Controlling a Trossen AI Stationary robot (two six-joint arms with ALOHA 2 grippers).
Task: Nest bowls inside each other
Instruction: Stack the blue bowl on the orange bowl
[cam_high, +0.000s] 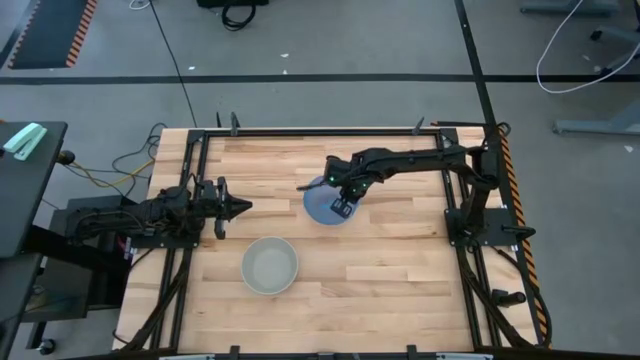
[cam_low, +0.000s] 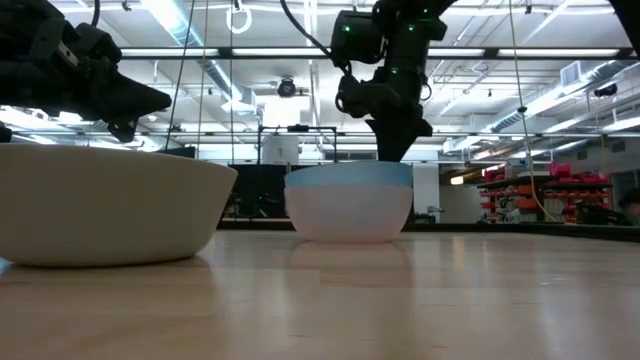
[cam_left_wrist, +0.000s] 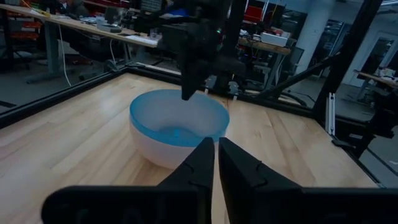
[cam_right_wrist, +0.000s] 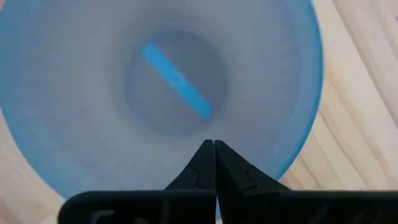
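Observation:
A blue bowl (cam_high: 320, 207) sits nested inside a pale pinkish bowl (cam_low: 350, 215) near the table's middle; only its blue rim (cam_low: 350, 174) shows above the outer bowl. A grey-white bowl (cam_high: 270, 266) stands alone on its base nearer the near edge. My right gripper (cam_right_wrist: 211, 146) is shut and points down over the blue bowl's inside, just above its rim (cam_low: 395, 152). My left gripper (cam_high: 243, 208) is shut and hovers level to the left of the nested pair, pointing at it (cam_left_wrist: 216, 144).
A black metal frame (cam_high: 320, 130) runs around the wooden table top. The right arm (cam_high: 420, 160) stretches over the table's far right part. Bare wood lies right of the grey-white bowl (cam_low: 100, 205) and along the near edge.

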